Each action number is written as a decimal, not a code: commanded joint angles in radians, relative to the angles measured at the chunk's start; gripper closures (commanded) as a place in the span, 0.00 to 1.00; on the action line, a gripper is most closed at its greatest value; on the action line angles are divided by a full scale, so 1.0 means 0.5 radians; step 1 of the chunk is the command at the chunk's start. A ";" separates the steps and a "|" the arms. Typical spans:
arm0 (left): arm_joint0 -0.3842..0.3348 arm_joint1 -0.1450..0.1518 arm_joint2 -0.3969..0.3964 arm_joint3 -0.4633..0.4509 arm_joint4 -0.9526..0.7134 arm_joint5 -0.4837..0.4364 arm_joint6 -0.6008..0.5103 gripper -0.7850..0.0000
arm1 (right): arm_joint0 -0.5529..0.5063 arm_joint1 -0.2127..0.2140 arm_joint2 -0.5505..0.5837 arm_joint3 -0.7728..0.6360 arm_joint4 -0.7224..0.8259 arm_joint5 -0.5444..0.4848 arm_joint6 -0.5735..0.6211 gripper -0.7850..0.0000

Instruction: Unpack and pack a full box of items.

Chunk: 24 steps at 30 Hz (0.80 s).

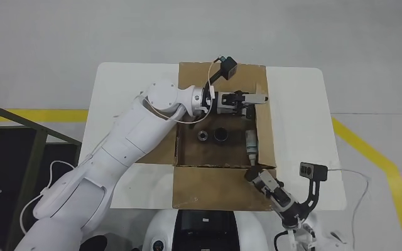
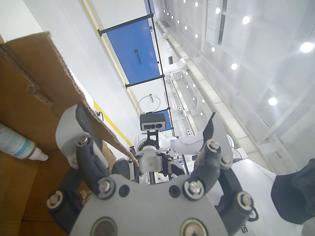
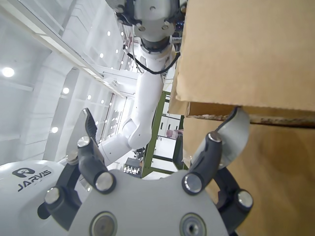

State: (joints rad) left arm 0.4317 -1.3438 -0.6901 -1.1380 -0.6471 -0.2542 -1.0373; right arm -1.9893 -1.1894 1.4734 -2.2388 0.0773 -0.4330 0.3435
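Brown cardboard box (image 1: 207, 185): flap-handling step, seemingly. Left gripper (image 2: 145, 114) released astride its edge; right gripper (image 3: 161, 111) released beside corner. Next: clench.

White table (image 1: 295, 125), grey floor (image 1: 63, 37), yellow line (image 1: 364, 150) (angled across that floor), dark green frame (image 3: 155, 136), blue wall panels (image 2: 137, 55), ceiling lights (image 2: 246, 20)

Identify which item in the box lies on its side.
The white teal-banded plastic bottle, stretched along the brown cardboard box's wall; the grey round item and black round item show circular tops.
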 commanded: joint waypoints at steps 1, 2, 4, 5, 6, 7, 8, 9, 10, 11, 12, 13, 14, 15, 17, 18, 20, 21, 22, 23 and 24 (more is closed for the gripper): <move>-0.007 -0.009 -0.007 0.021 -0.012 0.004 -0.018 0.00 | 0.010 -0.001 0.034 0.029 -0.008 -0.062 -0.046 0.00; -0.010 -0.013 -0.014 0.029 -0.017 0.005 -0.027 0.00 | 0.016 -0.001 0.049 0.038 -0.013 -0.085 -0.064 0.00; -0.015 -0.017 -0.031 0.045 -0.029 0.010 -0.042 0.00 | 0.027 0.000 0.076 0.053 -0.028 -0.111 -0.081 0.00; -0.018 -0.018 -0.042 0.051 -0.033 0.012 -0.048 0.00 | 0.033 0.001 0.089 0.052 -0.032 -0.114 -0.082 0.00; -0.020 -0.019 -0.055 0.057 -0.036 0.011 -0.054 0.00 | 0.039 0.001 0.103 0.049 -0.036 -0.115 -0.087 0.00; -0.021 -0.018 -0.069 0.063 -0.037 0.011 -0.060 0.00 | 0.042 0.002 0.117 0.044 -0.041 -0.115 -0.091 0.00; -0.022 -0.017 -0.085 0.068 -0.038 0.013 -0.066 0.00 | 0.042 0.002 0.129 0.037 -0.043 -0.114 -0.098 0.00; -0.023 -0.014 -0.104 0.071 -0.040 0.015 -0.074 0.00 | 0.041 0.003 0.142 0.029 -0.049 -0.112 -0.102 0.00; -0.024 -0.009 -0.127 0.074 -0.038 0.016 -0.085 0.00 | 0.039 0.003 0.154 0.020 -0.057 -0.108 -0.104 0.00; -0.023 -0.003 -0.152 0.077 -0.037 0.019 -0.099 0.00 | 0.036 0.004 0.167 0.010 -0.064 -0.106 -0.110 0.00; -0.022 0.005 -0.182 0.080 -0.034 0.021 -0.116 0.00 | 0.031 0.004 0.180 0.004 -0.075 -0.101 -0.114 0.00; -0.021 0.016 -0.215 0.085 -0.025 0.024 -0.134 0.00 | 0.026 0.005 0.194 -0.002 -0.087 -0.093 -0.118 0.00; -0.016 0.027 -0.252 0.087 -0.021 0.029 -0.151 0.00 | 0.022 0.005 0.209 -0.008 -0.097 -0.088 -0.126 0.00; -0.008 0.040 -0.290 0.089 -0.014 0.038 -0.167 0.00 | 0.018 0.005 0.221 -0.012 -0.103 -0.088 -0.129 0.00; 0.018 0.066 -0.362 0.075 0.011 0.058 -0.191 0.00 | 0.015 0.006 0.252 -0.005 -0.125 -0.092 -0.141 0.00; 0.029 0.076 -0.386 0.066 0.022 0.066 -0.200 0.00 | 0.015 0.006 0.261 -0.001 -0.129 -0.097 -0.147 0.00; 0.077 0.111 -0.472 0.019 0.058 0.103 -0.240 0.00 | 0.021 0.006 0.287 0.024 -0.144 -0.120 -0.168 0.00; 0.092 0.121 -0.499 0.002 0.066 0.116 -0.251 0.00 | 0.025 0.006 0.294 0.035 -0.149 -0.128 -0.175 0.00; 0.125 0.143 -0.555 -0.030 0.084 0.142 -0.267 0.00 | 0.036 0.005 0.305 0.055 -0.153 -0.148 -0.196 0.00; 0.150 0.159 -0.600 -0.055 0.096 0.163 -0.274 0.00 | 0.046 0.004 0.310 0.070 -0.156 -0.171 -0.210 0.00; 0.166 0.170 -0.631 -0.072 0.104 0.176 -0.279 0.00 | 0.053 0.003 0.314 0.081 -0.159 -0.188 -0.216 0.00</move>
State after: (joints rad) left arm 0.5028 -1.2664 -0.9829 -1.1626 -0.6005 -0.1758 -1.1742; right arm -1.9674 -1.1874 1.6283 -2.2049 -0.0011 -0.5166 0.2399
